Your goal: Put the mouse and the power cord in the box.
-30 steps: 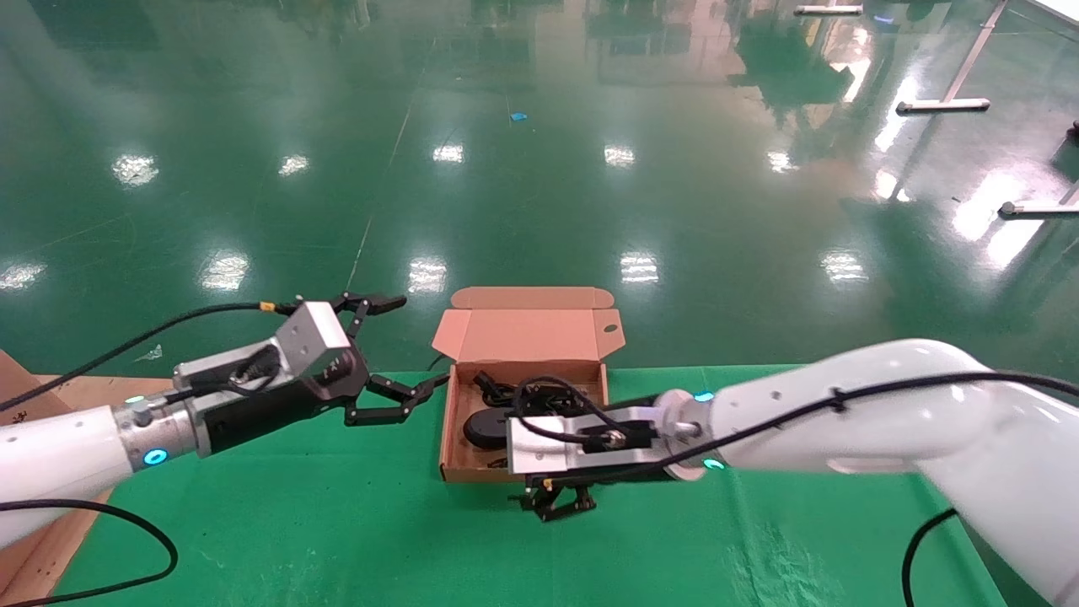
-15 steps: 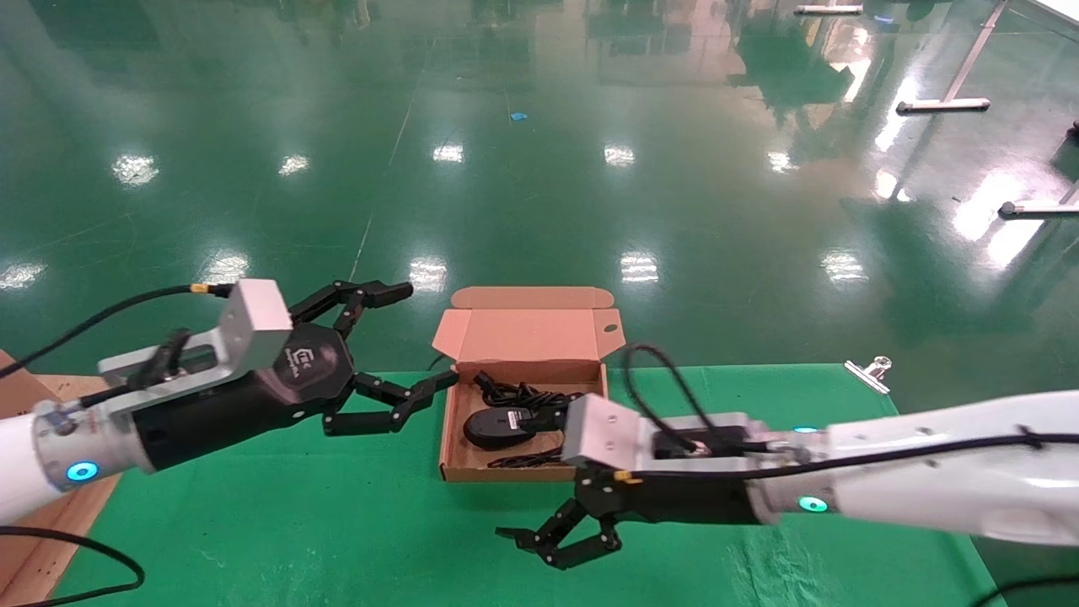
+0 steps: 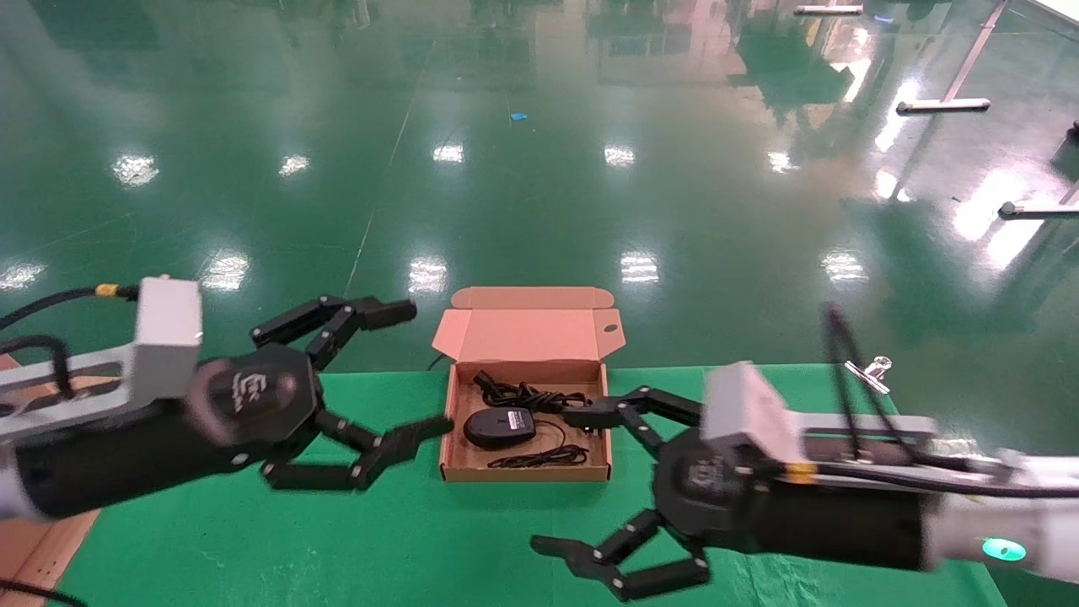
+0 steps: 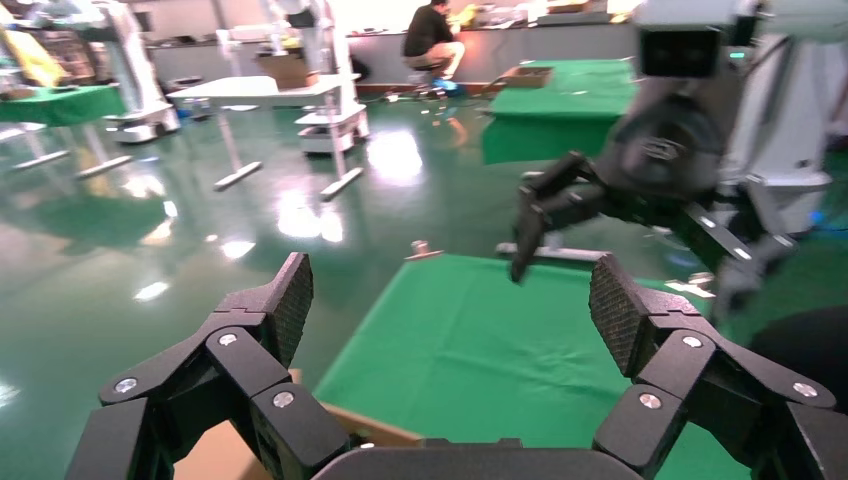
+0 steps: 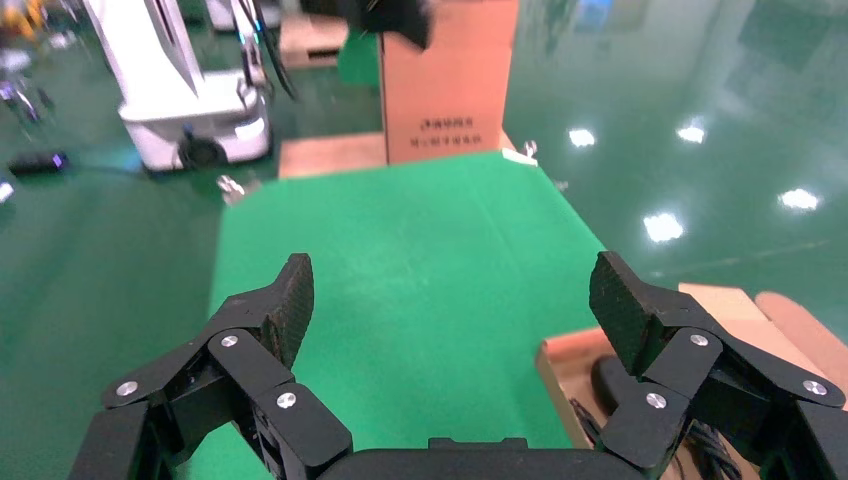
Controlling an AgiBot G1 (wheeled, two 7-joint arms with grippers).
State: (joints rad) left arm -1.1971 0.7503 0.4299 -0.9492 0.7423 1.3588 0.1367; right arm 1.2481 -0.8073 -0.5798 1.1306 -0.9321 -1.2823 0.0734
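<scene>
Box (image 3: 527,337) sits at the far edge of the green table (image 3: 337,539), lid flap standing open toward the far side, small round hole in the flap's right tab. Mouse (image 3: 499,427) lies inside the box, left of centre, its thin cable looped toward the near right corner. Power cord (image 3: 523,394) is bundled inside along the far wall of the box, just beyond the mouse.

Left gripper (image 3: 396,371) hangs to the left of the box, fingers spread wide, holding nothing; its lower fingertip is just beside the box's left wall, contact cannot be told. Left wrist view: both pads apart, green table beyond them, right gripper (image 4: 625,235) visible farther off.

Right gripper (image 3: 577,480) hangs to the near right of the box, fingers spread wide, empty; its upper fingertip overlaps the box's right wall in the head view, the lower one is over bare table nearer the robot. Right wrist view: box corner and the mouse (image 5: 620,385) show behind the far-side finger.

Larger brown carton (image 5: 447,85) with black print stands at the table's left end. A metal clip (image 3: 868,371) sits on the far right table edge.
</scene>
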